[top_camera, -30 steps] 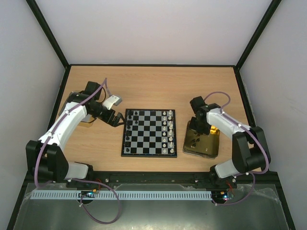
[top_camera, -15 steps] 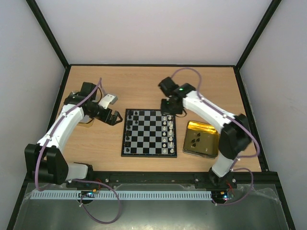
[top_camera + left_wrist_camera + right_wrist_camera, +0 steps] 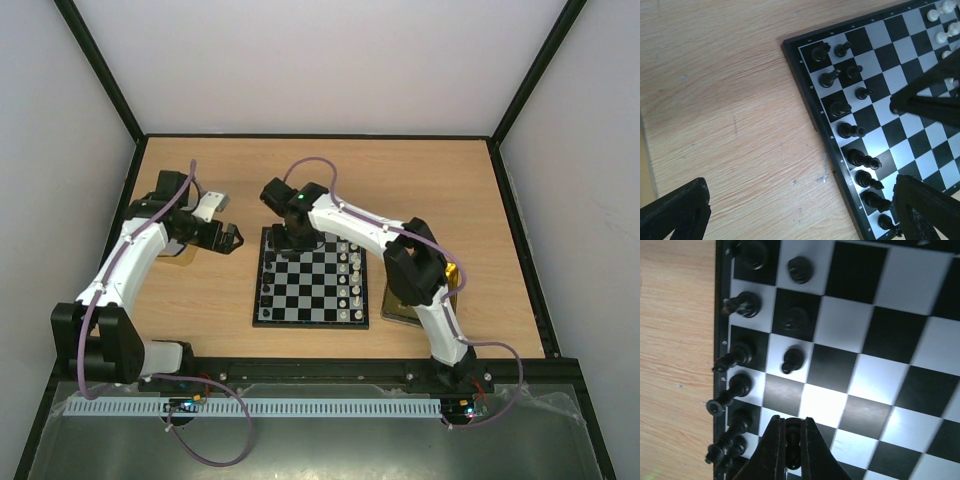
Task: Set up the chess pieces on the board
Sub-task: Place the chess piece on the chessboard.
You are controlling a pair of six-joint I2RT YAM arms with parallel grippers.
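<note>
Black is the colour of the tiny piece (image 3: 792, 444) that our right gripper (image 3: 792, 424) has pinched tight between its two fingers. A second ago this arm was over at the gold tin (image 3: 400, 308) on the right side of the table (image 3: 420, 180). Half a second ago it was by the far right corner of the board (image 3: 310, 300). Now it has swung all the way across and hangs above the left side of the board, where the black pieces (image 3: 850, 131) stand. We think it took one more black piece out of the tin and is bringing it home.

On that side we see a row of black pieces along the board's edge, and three small pawns (image 3: 794, 360) in the next row in. The square under our right gripper looks free, and it sits in line with those three. So we guess the piece goes down about there. The fingers should come down slowly, since the neighbours stand near and could tip.

Our left gripper (image 3: 228, 238) is spread wide and holds nothing. It has pulled back a little and hovers over bare wood just beside the board's left edge, out of the way. The white pieces (image 3: 350, 272) stand on the right side. More squares in the black pawn row look bare, so the job is not done.
</note>
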